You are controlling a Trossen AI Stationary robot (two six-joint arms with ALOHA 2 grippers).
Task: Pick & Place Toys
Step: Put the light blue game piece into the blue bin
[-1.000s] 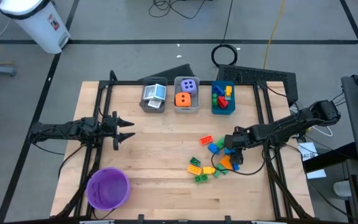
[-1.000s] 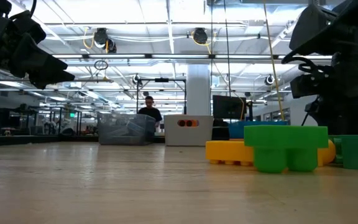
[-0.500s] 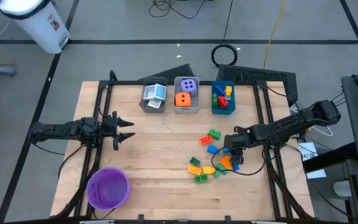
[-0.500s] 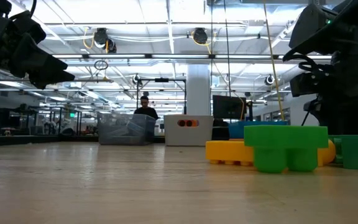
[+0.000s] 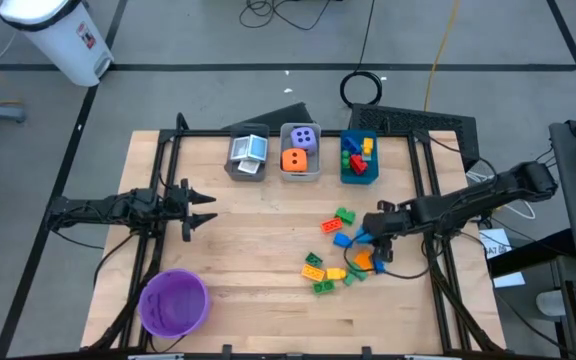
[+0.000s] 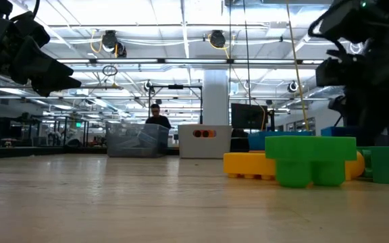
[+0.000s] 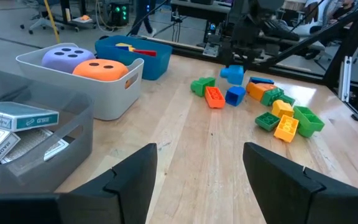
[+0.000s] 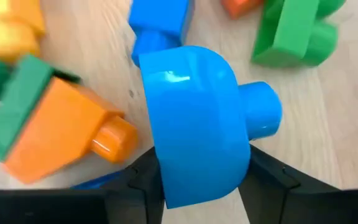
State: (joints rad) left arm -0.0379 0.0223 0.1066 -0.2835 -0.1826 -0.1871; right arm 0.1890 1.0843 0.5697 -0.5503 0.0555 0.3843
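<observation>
Several multicoloured bricks (image 5: 336,262) lie loose on the wooden table, right of its middle. My right gripper (image 5: 370,238) hangs over them, shut on a blue brick (image 8: 197,118) with a rounded top and one stud; the left wrist view shows that blue brick (image 7: 232,73) above the pile. At the far edge stand a grey bin with cards (image 5: 247,155), a pale bin with a purple and an orange die (image 5: 300,152), and a blue bin with bricks (image 5: 358,158). My left gripper (image 5: 203,208) waits open over the table's left side, holding nothing. My right gripper pinches the blue brick by two opposite sides (image 8: 166,180) between its two fingers (image 8: 143,182). The fingers come slanting down from the table's right side. The brick is lifted clear of the table, its stud (image 8: 263,118) pointing sideways.
A round purple bowl (image 5: 173,302) sits at the table's near left corner. A black frame (image 5: 168,180) runs along the table's left, far and right sides. Bare wood lies between the bowl, the bins and the brick pile.
My right gripper has shut on the blue brick in the pile and then gone up a little, taking the brick off the table. The green brick by the red one has shifted a little towards the far edge and left; the other bricks lie about where they were.
</observation>
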